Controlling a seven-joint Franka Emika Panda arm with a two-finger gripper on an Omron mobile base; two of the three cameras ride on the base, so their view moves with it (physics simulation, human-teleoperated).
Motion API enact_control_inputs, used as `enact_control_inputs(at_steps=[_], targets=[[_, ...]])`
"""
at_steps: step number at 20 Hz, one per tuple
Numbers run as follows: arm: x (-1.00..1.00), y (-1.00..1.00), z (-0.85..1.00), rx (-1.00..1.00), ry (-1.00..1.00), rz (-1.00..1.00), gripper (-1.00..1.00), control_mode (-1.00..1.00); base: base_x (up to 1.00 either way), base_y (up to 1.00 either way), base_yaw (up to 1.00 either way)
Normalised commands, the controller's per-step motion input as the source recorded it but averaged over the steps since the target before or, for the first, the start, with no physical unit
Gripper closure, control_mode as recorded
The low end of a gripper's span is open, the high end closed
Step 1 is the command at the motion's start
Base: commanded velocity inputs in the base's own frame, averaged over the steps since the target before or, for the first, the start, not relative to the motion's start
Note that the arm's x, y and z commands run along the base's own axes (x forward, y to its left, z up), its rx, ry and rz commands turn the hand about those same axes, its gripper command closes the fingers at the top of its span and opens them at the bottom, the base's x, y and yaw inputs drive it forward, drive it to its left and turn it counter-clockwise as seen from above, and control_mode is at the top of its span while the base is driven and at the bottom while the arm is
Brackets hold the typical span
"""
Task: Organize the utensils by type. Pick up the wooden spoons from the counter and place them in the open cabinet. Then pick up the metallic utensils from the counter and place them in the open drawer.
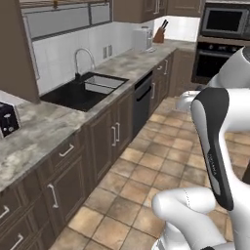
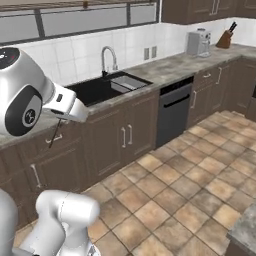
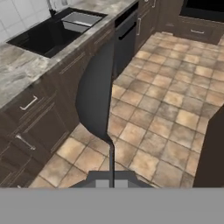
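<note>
My gripper [image 2: 62, 119] is shut on the thin dark metallic utensil [image 2: 54, 134], which hangs down from it in front of the lower cabinet fronts. In the hand view the utensil [image 3: 98, 92] runs from between the fingertips [image 3: 101, 183] out to its dark head, over the tiled floor. The grey-brown marbled counter [image 1: 46, 127] lies to the left, away from the gripper. The wooden spoons, the open cabinet and the open drawer are out of view.
A black sink [image 1: 83, 90] with a faucet [image 2: 107, 57] is set in the counter. A dishwasher [image 2: 174, 112] stands beside it, a toaster [image 1: 8, 119] at the left, a knife block [image 2: 226, 37] and an oven [image 1: 215, 44] further off. The tiled floor [image 2: 190, 190] is open.
</note>
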Motion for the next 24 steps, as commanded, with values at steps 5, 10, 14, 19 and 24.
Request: enact_control_inputs(at_steps=[5,10,14,19,24], targets=[[0.00,0.00,0.00,0.00,0.00,0.00,1.00,1.00,-0.16,-0.25,-0.43],[0.00,0.00,0.00,0.00,0.00,0.00,1.00,1.00,-0.14,-0.19,-0.41],[0.00,0.00,0.00,0.00,0.00,0.00,1.00,1.00,-0.16,-0.18,-0.41],[0.00,0.00,0.00,0.00,0.00,0.00,1.00,1.00,-0.18,-0.18,-0.38],[0.00,0.00,0.00,0.00,0.00,0.00,1.00,1.00,-0.24,-0.15,-0.34]])
